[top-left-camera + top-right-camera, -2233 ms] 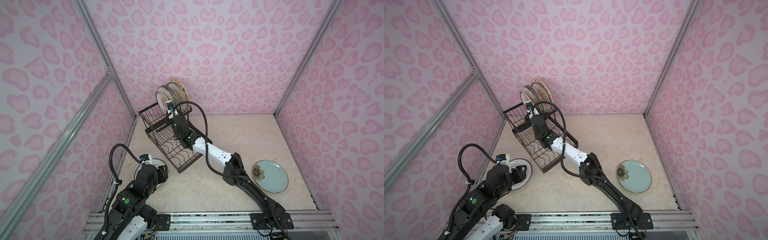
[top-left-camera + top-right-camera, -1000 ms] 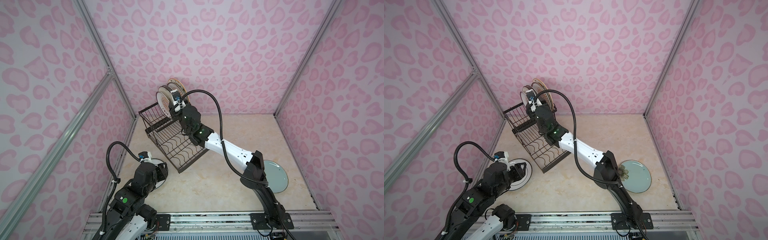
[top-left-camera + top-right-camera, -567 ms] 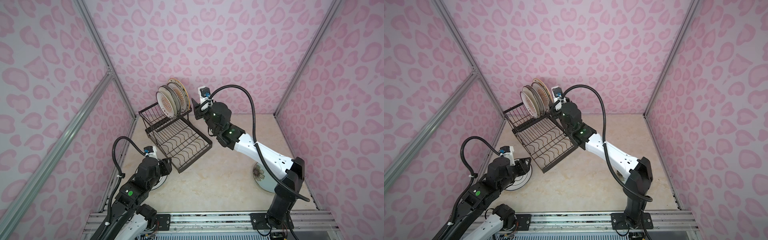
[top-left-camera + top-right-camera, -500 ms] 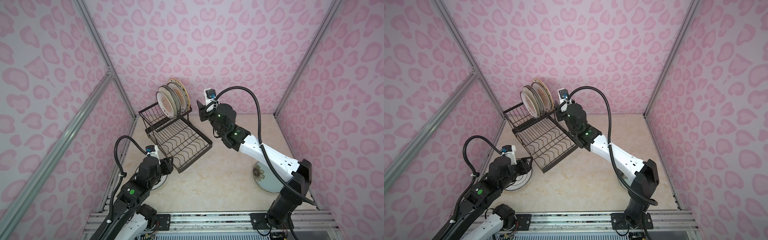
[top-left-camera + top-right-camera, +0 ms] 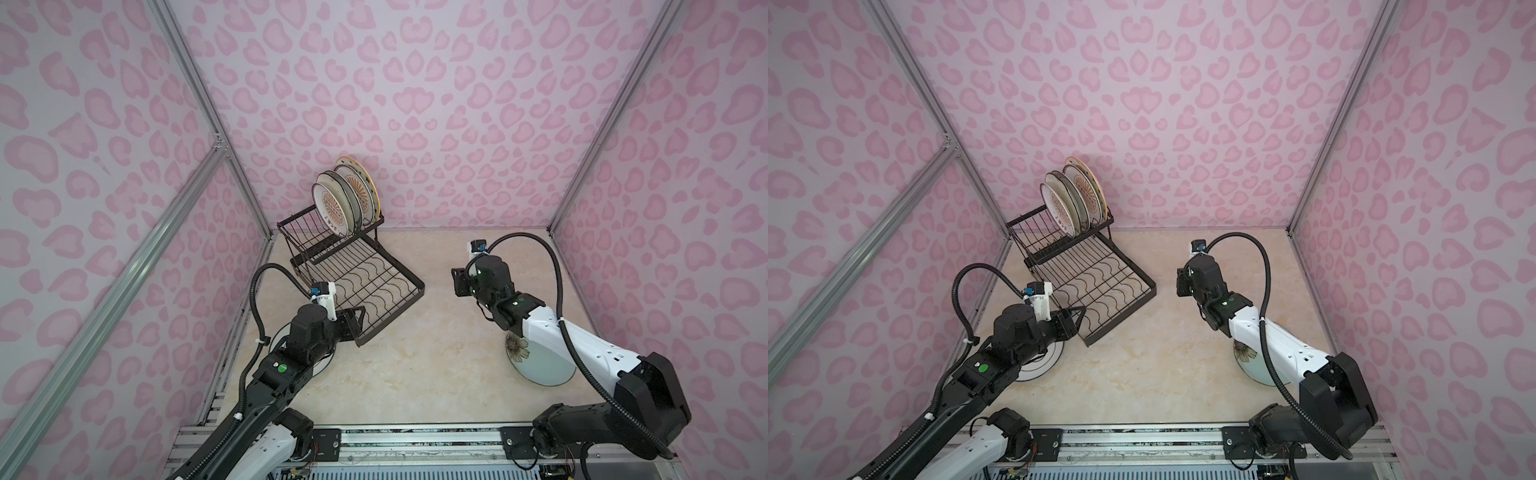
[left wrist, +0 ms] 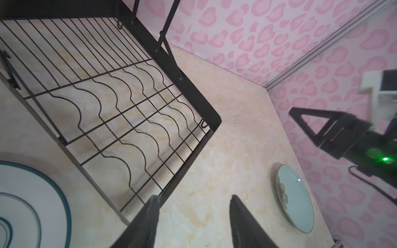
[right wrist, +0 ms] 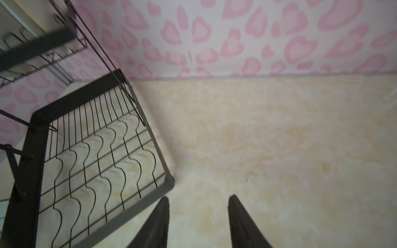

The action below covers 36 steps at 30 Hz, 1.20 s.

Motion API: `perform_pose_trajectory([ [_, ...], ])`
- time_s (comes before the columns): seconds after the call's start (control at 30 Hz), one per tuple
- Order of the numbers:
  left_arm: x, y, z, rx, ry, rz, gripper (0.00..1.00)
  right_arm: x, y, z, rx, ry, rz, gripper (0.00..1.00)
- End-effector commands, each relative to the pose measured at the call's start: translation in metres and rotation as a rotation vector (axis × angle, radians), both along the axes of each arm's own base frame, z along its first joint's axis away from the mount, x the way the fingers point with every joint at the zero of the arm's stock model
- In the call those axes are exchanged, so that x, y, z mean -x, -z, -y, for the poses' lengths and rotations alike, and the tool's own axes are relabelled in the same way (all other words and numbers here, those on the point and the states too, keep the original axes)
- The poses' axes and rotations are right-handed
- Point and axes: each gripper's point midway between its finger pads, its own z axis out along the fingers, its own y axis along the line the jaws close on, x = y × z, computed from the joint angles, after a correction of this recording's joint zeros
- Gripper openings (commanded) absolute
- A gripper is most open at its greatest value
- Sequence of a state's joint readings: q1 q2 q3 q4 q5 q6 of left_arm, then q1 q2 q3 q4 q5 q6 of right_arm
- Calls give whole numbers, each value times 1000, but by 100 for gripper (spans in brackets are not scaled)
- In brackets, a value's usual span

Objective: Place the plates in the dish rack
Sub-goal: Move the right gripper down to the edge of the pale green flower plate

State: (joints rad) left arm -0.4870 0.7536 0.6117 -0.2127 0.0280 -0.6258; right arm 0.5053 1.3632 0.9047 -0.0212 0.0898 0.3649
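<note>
The left gripper (image 6: 194, 195) and right gripper (image 7: 199, 196) are seen part-open and empty. 1 ringed plate (image 6: 36, 189), flat beside the dish rack's (image 6: 199, 103) near corner, is lain under the left arm.

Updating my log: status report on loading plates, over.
Left end effector, right end effector open, empty. Plates upright in rack; blue plate, ringed plate on table. Right arm overhangs blue plate.

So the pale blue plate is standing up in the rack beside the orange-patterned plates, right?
No. The pale blue plate lies flat on the table, away from the rack; the left wrist view shows it. The orange-patterned plates do stand in the rack.
</note>
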Motion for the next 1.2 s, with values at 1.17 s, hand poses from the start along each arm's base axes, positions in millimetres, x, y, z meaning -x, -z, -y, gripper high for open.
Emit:
perform_pose_trajectory([
  [1.17, -10, 23, 27, 52, 44, -75, 54, 99, 103, 268, -396, 853, -190, 49],
])
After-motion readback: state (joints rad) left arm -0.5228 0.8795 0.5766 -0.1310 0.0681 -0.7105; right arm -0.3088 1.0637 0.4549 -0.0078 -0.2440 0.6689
